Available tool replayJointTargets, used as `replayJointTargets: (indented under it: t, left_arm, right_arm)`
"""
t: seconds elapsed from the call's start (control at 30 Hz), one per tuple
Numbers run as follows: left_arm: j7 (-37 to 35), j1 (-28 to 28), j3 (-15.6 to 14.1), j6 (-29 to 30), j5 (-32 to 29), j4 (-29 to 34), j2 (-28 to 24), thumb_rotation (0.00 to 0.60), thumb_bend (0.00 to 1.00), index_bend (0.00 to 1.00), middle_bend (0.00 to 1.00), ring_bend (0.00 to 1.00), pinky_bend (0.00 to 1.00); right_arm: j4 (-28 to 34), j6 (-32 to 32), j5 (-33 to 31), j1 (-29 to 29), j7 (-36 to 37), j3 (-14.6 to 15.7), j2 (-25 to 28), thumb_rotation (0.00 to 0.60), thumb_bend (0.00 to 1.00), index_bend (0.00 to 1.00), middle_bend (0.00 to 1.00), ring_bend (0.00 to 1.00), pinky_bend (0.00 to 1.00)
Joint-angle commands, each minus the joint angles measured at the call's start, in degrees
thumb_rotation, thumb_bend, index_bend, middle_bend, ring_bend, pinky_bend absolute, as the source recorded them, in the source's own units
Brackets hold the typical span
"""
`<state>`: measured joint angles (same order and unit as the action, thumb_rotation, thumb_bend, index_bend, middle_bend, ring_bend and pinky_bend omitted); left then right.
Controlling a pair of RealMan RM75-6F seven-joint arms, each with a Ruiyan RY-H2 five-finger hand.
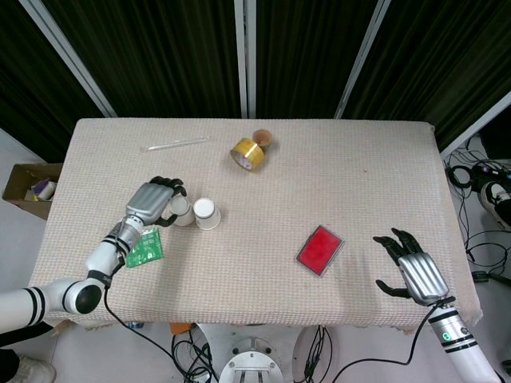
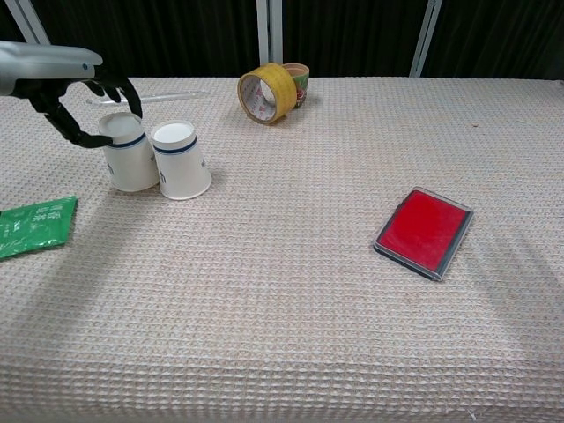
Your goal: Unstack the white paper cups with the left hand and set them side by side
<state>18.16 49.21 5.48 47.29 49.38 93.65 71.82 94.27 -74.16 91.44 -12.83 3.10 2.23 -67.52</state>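
Two white paper cups with a blue band stand upside down side by side on the table, touching. The left cup (image 2: 130, 161) (image 1: 180, 211) is gripped near its top by my left hand (image 2: 69, 84) (image 1: 154, 202), whose dark fingers curl around it. The right cup (image 2: 180, 159) (image 1: 206, 214) stands free next to it. My right hand (image 1: 413, 271) hovers open, fingers spread, at the table's near right corner; the chest view does not show it.
A green packet (image 2: 35, 226) (image 1: 143, 246) lies left of the cups under my left forearm. A yellow tape roll (image 2: 264, 92) and a small brown cup (image 2: 298, 82) sit at the back. A clear straw (image 1: 174, 144) lies at back left. A red case (image 2: 423, 232) lies right of centre.
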Motion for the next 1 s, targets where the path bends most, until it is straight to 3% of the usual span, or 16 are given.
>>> replayJointTargets:
  t: [0.03,0.7,0.87,1.0]
  left_arm:
    - [0.35,0.17,-0.12,-0.22,-0.67,-0.46,0.46,0.600,0.40,0.36,0.15,0.15,0.13]
    - [-0.39,1.14,-0.05,-2.65,-4.50,1.45,-1.15,0.600,0.34,0.20,0.14,0.15,0.13]
    - [-3.70,-1.58,0.92,1.13,-1.58,4.20,-4.13,0.600,0.33,0.17,0.14,0.15,0.13]
    - [-6.65,-6.51,0.88,8.71,3.86,5.76,-7.14,0.600,0.33,0.17,0.14,0.15,0.13]
  right_arm:
    - [-0.12,0.04,-0.02,-0.03,0.15,-0.02,-0.04,0.600,0.15,0.15,0.21,0.00,0.11]
    - [-0.53,-0.36,0.12,0.14,0.90,-0.07,0.05,0.600,0.15,0.15,0.21,0.00,0.11]
    - [-0.21,-0.66,0.13,0.29,0.73,-0.10,0.53,0.600,0.15,0.15,0.21,0.00,0.11]
    - [0.11,-1.29,-0.19,0.70,0.63,-0.23,1.45,0.600,0.15,0.15,0.21,0.00,0.11]
